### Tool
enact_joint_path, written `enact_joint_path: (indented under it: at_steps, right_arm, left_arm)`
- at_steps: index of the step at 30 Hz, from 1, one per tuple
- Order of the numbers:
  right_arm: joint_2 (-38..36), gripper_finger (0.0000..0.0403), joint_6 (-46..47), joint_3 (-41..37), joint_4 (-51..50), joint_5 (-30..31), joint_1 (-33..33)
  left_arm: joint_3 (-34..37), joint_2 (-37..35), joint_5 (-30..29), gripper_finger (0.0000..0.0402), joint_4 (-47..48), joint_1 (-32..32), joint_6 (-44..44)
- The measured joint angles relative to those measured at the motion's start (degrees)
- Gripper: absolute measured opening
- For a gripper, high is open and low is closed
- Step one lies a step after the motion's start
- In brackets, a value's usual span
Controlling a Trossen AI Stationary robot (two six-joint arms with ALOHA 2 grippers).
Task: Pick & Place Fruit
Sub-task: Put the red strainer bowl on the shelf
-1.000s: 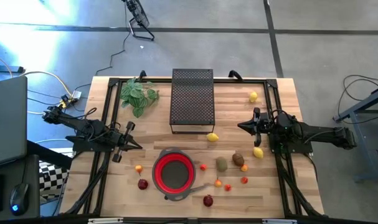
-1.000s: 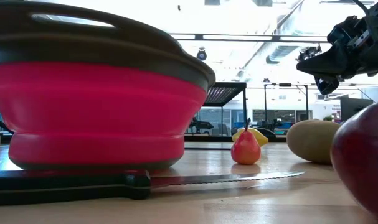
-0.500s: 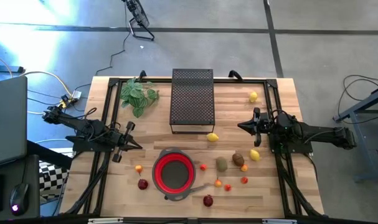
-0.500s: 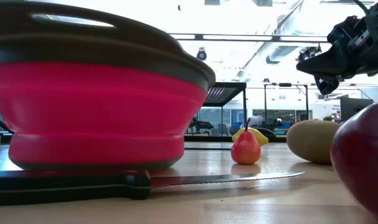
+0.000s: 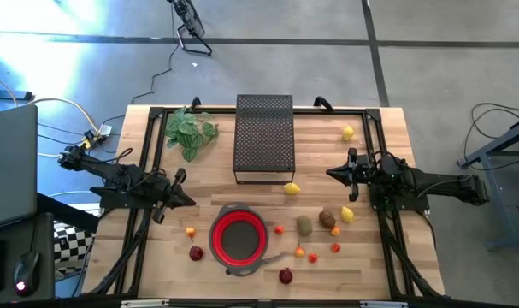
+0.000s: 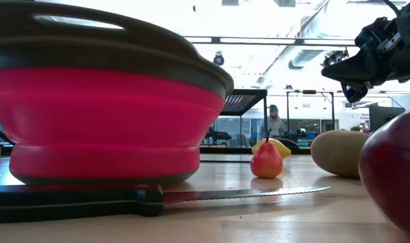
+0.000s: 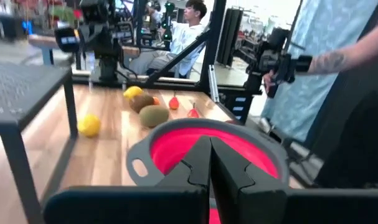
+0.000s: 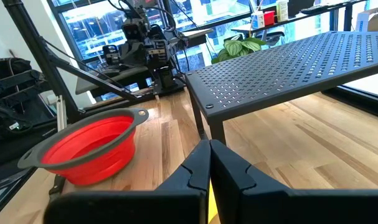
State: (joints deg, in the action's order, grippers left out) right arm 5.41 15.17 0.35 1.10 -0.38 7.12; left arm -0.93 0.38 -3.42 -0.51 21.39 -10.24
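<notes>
Our left tool (image 5: 177, 189) and right tool (image 5: 337, 174) hang closed and empty at the surface's (image 5: 199, 171) sides. We see fruit (image 5: 304, 225) scattered around the red bowl (image 5: 238, 237); the olive oval's long axis runs front-to-back.

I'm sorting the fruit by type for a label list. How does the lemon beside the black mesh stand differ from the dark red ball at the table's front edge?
The lemon is yellow and oval with pointed ends; the dark red ball is round. The lemon lies farther back, next to a leg of the mesh stand; the ball lies in front of the red bowl, near the knife. Both rest loose on the table, with no tool touching them.
</notes>
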Motion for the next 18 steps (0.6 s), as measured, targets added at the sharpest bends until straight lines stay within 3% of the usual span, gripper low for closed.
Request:
enact_joint_path:
  at_steps: [4, 13, 18]
  right_arm:
    - [0.0, 0.0002, 0.0, 0.0, 0.0, 0.0, 0.0]
    - [0.0, 0.0002, 0.4, 0.0, 2.2, 0.1, 0.0]
    - [0.0, 0.0002, 7.8, 0.0, 4.3, 0.5, 0.0]
  left_arm:
    - [0.0, 0.0, 0.0, 0.0, 0.0, 0.0, -2.6]
    - [0.0, 0.0, 0.0, 0.0, 0.0, 0.0, -17.2]
    - [0.0, 0.0, 0.0, 0.0, 0.0, 0.0, -17.5]
